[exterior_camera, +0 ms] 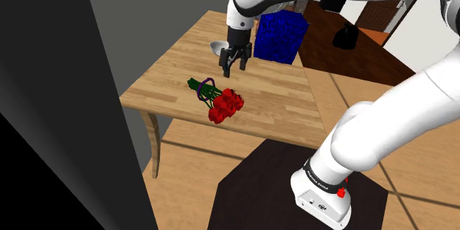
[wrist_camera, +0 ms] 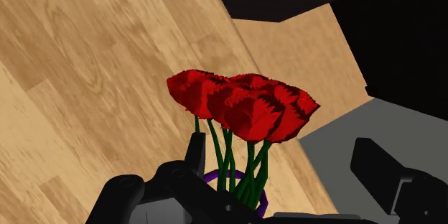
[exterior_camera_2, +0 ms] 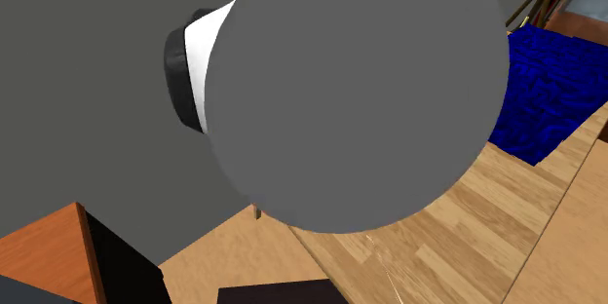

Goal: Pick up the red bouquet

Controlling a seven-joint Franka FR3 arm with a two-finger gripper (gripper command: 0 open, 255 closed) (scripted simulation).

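The red bouquet point(exterior_camera: 220, 102) lies flat on the wooden table point(exterior_camera: 284, 107); it has red blooms, green stems and a purple band around the stems. In the shoulder view my gripper point(exterior_camera: 234, 60) hangs open a little above the table, just behind the stem end, touching nothing. In the wrist view the bouquet's blooms point(wrist_camera: 244, 104) lie ahead of the gripper point(wrist_camera: 283, 154), the stems run back toward the left finger point(wrist_camera: 192, 159), and the fingers stand wide apart. A grey rounded part of the arm point(exterior_camera_2: 356, 88) blocks most of the second exterior view.
A blue box point(exterior_camera: 280, 35) point(exterior_camera_2: 546, 88) stands at the table's back, with a small grey bowl point(exterior_camera: 218, 46) beside it. A dark grey panel point(exterior_camera: 66, 96) rises along the shoulder view's left. The black stand point(exterior_camera: 251, 192) is below the table's near edge.
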